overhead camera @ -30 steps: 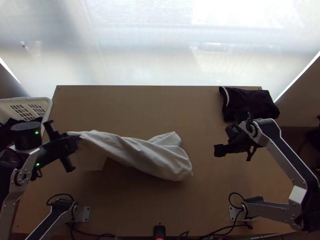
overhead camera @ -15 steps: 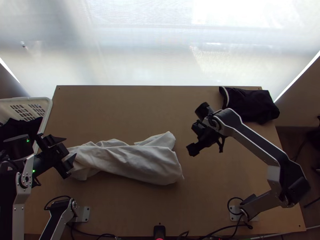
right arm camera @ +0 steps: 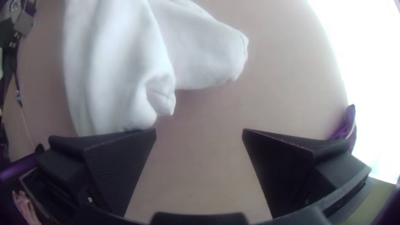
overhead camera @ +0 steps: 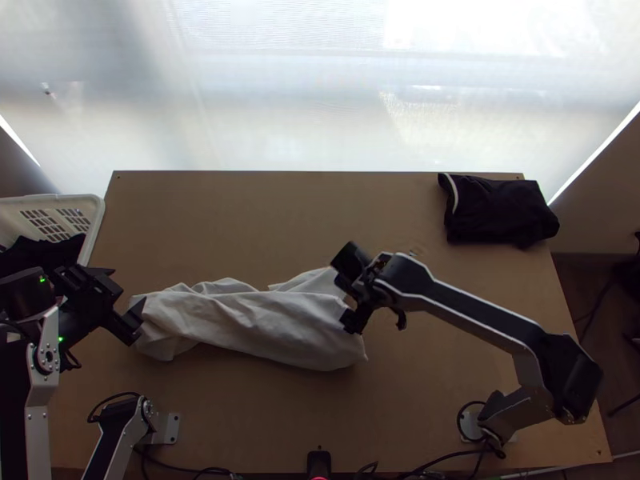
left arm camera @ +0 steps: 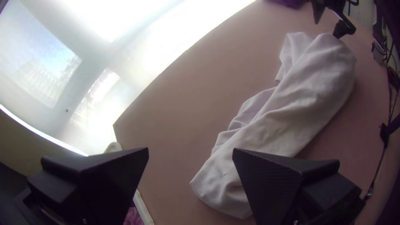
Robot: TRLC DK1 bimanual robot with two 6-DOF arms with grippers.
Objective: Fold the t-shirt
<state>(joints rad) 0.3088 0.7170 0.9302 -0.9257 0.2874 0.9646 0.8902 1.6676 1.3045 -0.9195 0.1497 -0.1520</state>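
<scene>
Lately changed, right arm: its end effector has swung in from the right, well apart from the cloth at first, and is now at the right-hand end of the t-shirt.
Lately changed, left arm: its end effector had the cloth's left end up against it; that end has since dropped to the worktop, and the end effector has drawn back slightly.
Meaning for the fold: the cloth has been laid down but not spread, so the step in hand looks like taking a fresh hold at the right end, then opening it out before any folding.
T-shirt: one, white, bunched in a long wrinkled roll across the middle and left of the worktop, a flap sticking out at its right end.
End effectors: two; the left is released, fingers wide apart, just beyond the t-shirt's left end; the right is also released, fingers parted, with one finger close by the cloth, though whether they touch I cannot tell.
Dark garment: one, in a compact bundle at the far right corner.
Basket: one, white, at the left edge, with dark cloth inside; pieces uncountable.
</scene>
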